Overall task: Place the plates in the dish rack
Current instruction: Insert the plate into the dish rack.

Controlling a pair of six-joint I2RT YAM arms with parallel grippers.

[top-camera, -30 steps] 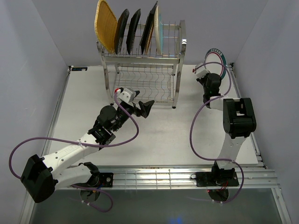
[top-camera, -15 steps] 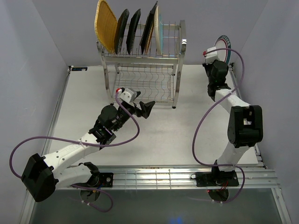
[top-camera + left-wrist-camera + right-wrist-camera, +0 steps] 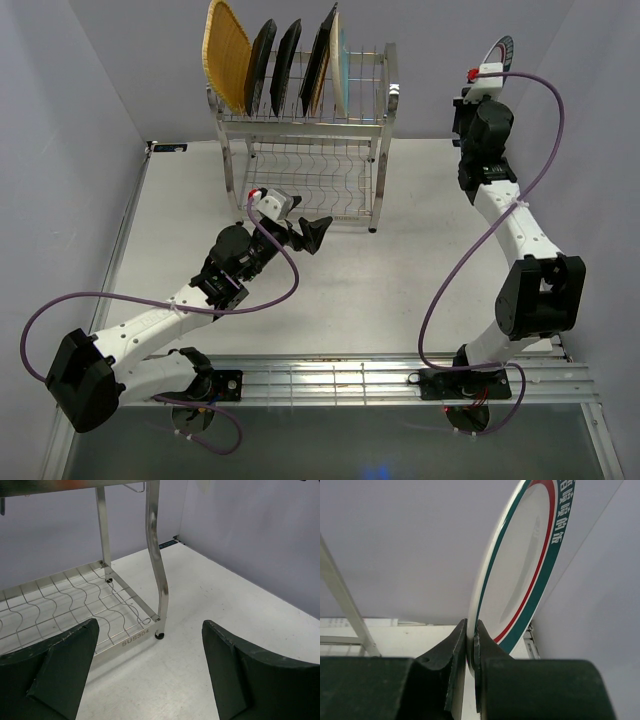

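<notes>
- Plates [image 3: 287,62] stand on edge in the top tier of the dish rack [image 3: 300,150], leaning side by side in its slots
- At the left end of that row is a woven orange-tan plate [image 3: 228,55], the largest face in view from above
- Next to it come two dark plates [image 3: 260,65], each in its own slot with a gap between
- Further right is a tight cluster whose count I cannot tell; the last one shows a pale blue face [image 3: 341,62]
- One more plate, a teal-rimmed white plate [image 3: 530,555], is outside the rack, held up in the air to the right of it and well apart from it
- Its rim carries a teal band with white characters and a thin red ring just inside
- The right jaws are closed to a narrow slit on the lower edge of this plate [image 3: 497,50], one finger on each face, and the plate rises upright above them
- The right arm [image 3: 520,230] reaches up high toward the back right corner
- The left jaws stand wide apart with nothing between them
- They sit well up over the white surface [image 3: 380,290], pointed at the rack's front right leg [image 3: 159,580] and near its lower wire shelf [image 3: 75,600]
- A stamp reading SUS304 [image 3: 134,638] shows on the front rail of that shelf
- The left arm [image 3: 150,330] stretches across the surface from the near left corner
- Purple cables [image 3: 440,270] loop along both arms
</notes>
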